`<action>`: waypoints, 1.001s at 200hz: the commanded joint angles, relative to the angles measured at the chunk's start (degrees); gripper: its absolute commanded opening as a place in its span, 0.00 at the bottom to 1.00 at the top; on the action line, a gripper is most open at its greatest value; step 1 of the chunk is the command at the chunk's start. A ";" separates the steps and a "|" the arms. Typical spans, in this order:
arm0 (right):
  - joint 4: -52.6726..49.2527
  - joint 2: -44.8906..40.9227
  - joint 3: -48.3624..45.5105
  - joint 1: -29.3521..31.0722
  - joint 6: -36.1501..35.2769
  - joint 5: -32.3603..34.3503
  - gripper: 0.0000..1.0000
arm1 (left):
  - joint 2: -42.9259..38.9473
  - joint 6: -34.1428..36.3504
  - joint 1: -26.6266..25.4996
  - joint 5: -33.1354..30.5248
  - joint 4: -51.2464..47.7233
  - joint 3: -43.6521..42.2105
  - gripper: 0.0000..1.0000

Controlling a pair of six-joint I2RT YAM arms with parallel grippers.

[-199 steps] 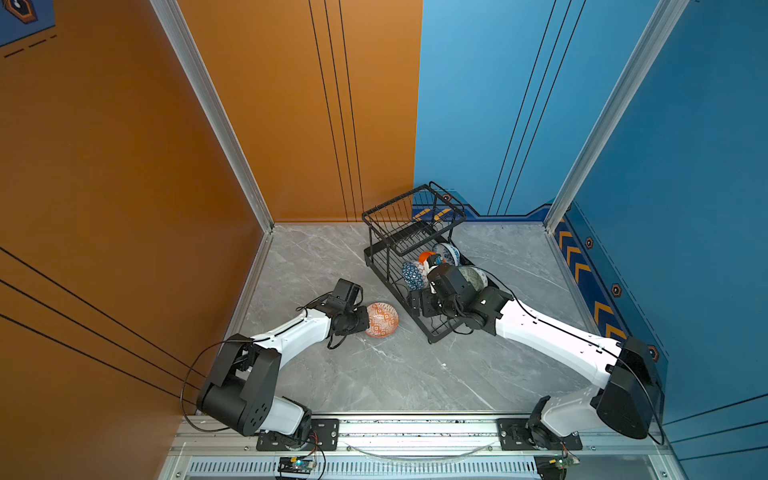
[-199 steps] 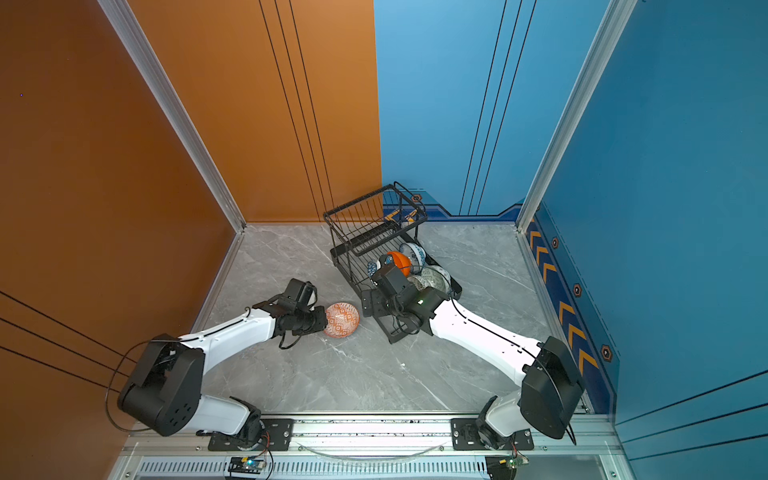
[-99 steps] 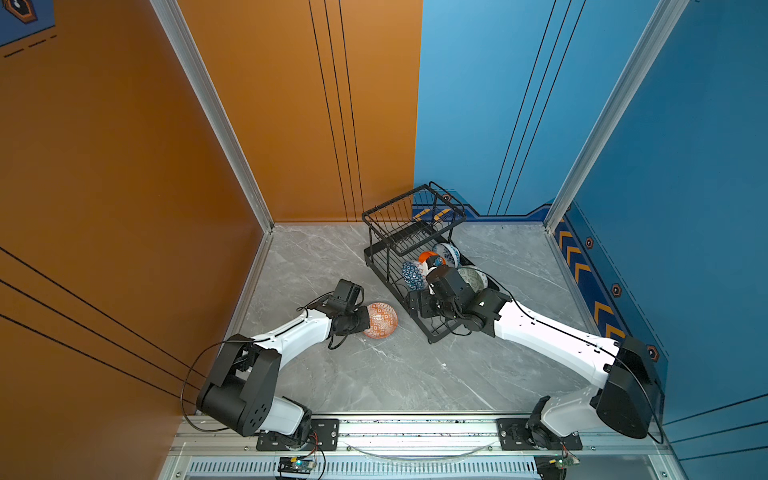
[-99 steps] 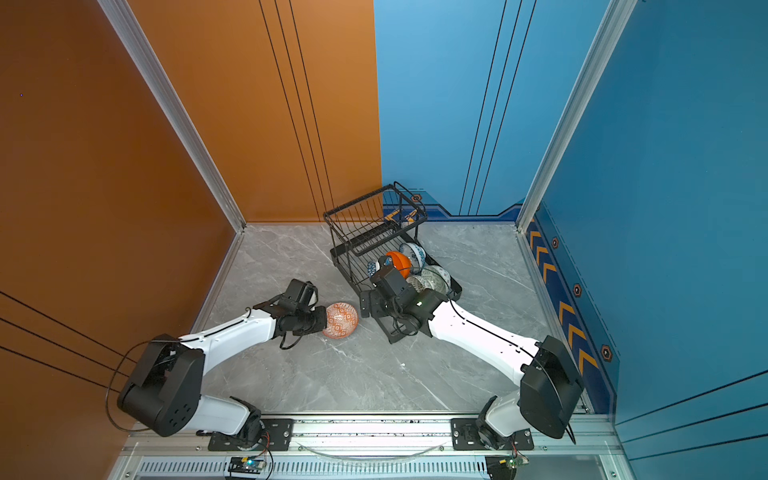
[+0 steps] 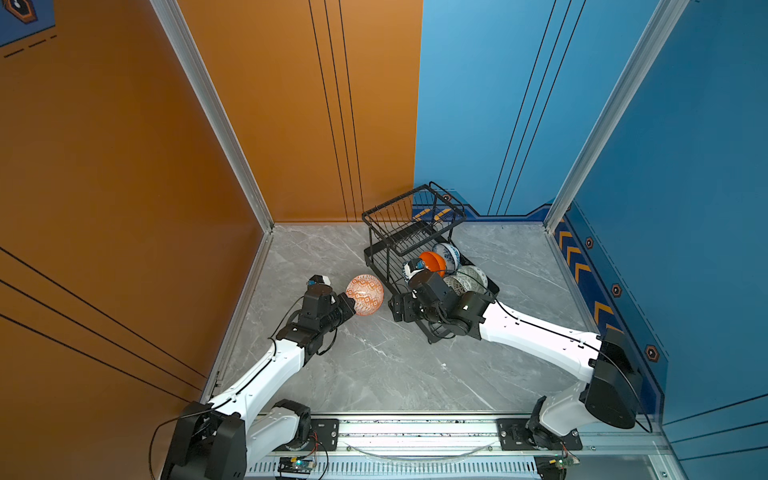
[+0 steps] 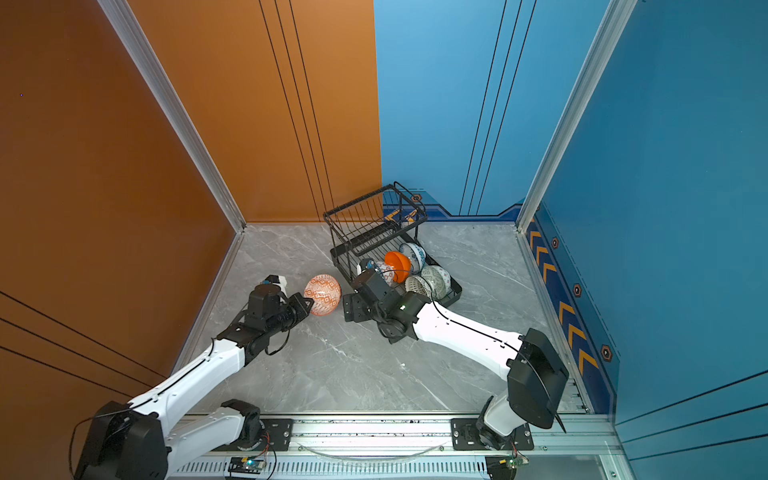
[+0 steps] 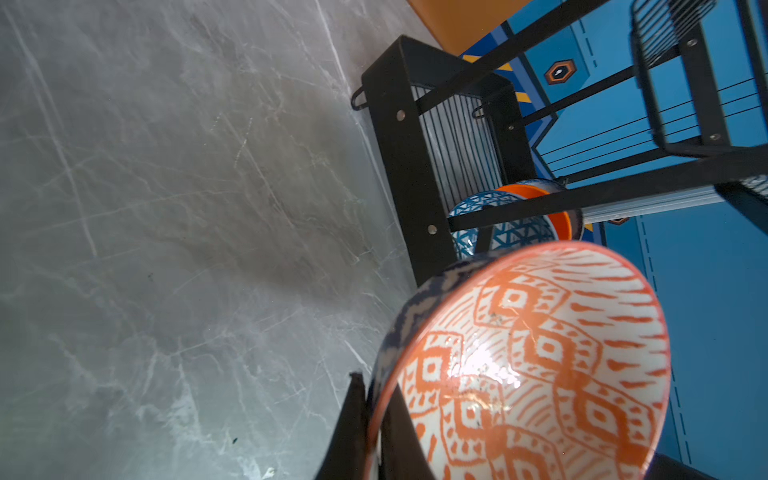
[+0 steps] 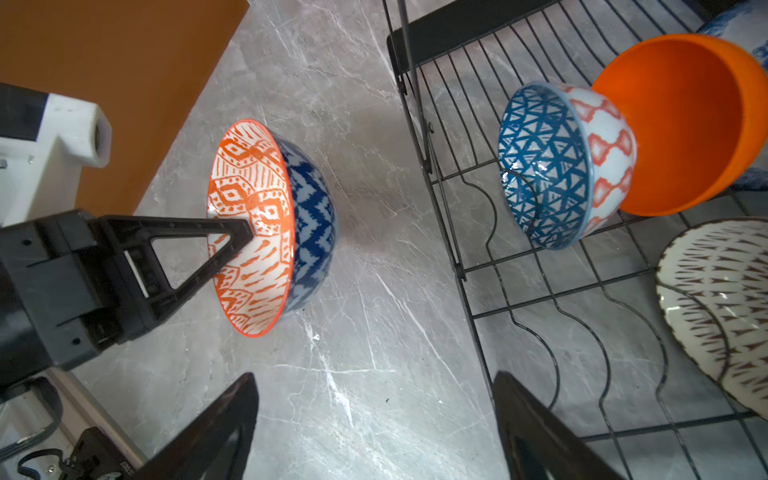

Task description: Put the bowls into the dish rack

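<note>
- The red-orange patterned bowl (image 5: 365, 295) is outside the dish rack (image 5: 395, 206), just beside the rack's long side that faces the left arm, and is not yet loaded.
- It stands on edge. In the right wrist view its mouth turns away from the rack towards the left gripper (image 8: 245, 228) and its blue-patterned foot points at the rack, so its axis runs roughly from gripper to rack.
- Whether its lower rim rests on the floor or hangs just clear I cannot tell.
- The left gripper is closed tight on the bowl's rim on the side away from the rack, with one finger (image 7: 399, 436) inside the bowl and the other outside.
- The right gripper (image 5: 401, 307) sits at the rack's near corner, apart from the bowl. Its jaws are spread wide and hold nothing.
- Five bowls already lie in the rack's lower tier, the blue triangle-patterned bowl (image 8: 544, 166) nearest the held bowl, with the plain orange bowl (image 8: 681, 124) behind it.
- Judgement: the left arm is better placed to lift the bowl over the rack's side, or the waiting right gripper could take it in a handover.
</note>
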 commanded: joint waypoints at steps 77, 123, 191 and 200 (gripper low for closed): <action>3.54 -2.08 0.20 0.76 3.21 3.47 0.74 | -4.71 -3.26 -12.54 -12.76 4.08 1.00 0.00; 2.60 -1.73 0.70 0.41 2.87 7.72 0.51 | -3.99 -3.02 -16.97 -16.12 5.04 1.79 0.00; 2.95 -1.92 -0.60 0.13 2.17 8.27 0.19 | -0.07 -3.23 -19.71 -15.58 7.31 3.62 0.00; 2.69 -1.70 -0.47 0.05 2.17 8.42 0.19 | 0.23 -3.09 -20.23 -15.81 7.42 4.06 0.00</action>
